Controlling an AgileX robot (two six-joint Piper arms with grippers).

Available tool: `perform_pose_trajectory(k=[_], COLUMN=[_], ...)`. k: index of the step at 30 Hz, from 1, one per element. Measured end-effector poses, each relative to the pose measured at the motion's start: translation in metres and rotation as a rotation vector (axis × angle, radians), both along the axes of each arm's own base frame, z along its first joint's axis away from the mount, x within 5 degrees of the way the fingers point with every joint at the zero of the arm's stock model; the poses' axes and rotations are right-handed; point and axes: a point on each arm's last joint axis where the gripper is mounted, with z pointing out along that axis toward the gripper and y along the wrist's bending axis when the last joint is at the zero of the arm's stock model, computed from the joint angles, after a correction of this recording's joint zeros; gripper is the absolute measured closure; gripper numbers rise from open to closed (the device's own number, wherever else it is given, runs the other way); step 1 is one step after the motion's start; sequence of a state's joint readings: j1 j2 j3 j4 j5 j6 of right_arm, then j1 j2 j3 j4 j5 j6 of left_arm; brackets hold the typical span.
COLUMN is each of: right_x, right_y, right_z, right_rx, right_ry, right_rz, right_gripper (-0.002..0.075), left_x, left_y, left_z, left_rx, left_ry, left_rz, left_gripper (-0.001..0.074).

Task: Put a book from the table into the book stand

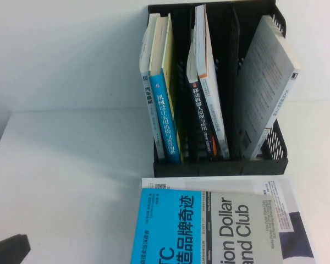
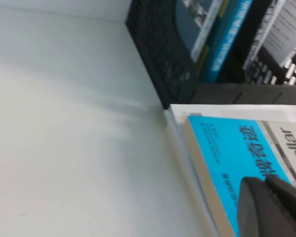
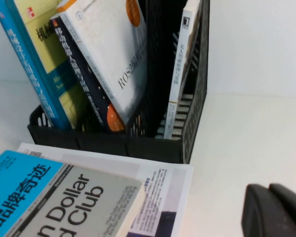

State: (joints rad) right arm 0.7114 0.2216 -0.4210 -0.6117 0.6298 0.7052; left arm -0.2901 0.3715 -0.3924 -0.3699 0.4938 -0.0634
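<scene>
Judging the blue-and-grey book (image 1: pixel 209 228): stiff paperback, glossy and likely slippery, so pinch an overhanging edge. It lies atop a white book (image 1: pixel 280 190), two stacked just before the book stand (image 1: pixel 220 165). Both left gripper (image 2: pixel 271 207) and right gripper (image 3: pixel 274 210) closed, empty, nearside. Stand holds five upright books.

Perforated black plastic book stand (image 1: pixel 220 165) – glossy paper book (image 1: pixel 209 231) (matt white table (image 1: pixel 60 181))
</scene>
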Motion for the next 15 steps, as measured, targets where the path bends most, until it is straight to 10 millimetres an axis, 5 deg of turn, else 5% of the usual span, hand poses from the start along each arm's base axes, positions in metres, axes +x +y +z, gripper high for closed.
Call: perform_pose_trajectory(k=[15], right_x=[-0.003], right_y=[-0.010], right_z=[-0.016], right_rx=[-0.071], right_ry=[0.118], right_rz=[-0.088], right_gripper=[0.0728], left_x=[-0.029], left_y=[0.017], left_z=[-0.080], left_rx=[-0.010], left_ry=[-0.053], left_rz=[0.179], left_gripper=[0.0737])
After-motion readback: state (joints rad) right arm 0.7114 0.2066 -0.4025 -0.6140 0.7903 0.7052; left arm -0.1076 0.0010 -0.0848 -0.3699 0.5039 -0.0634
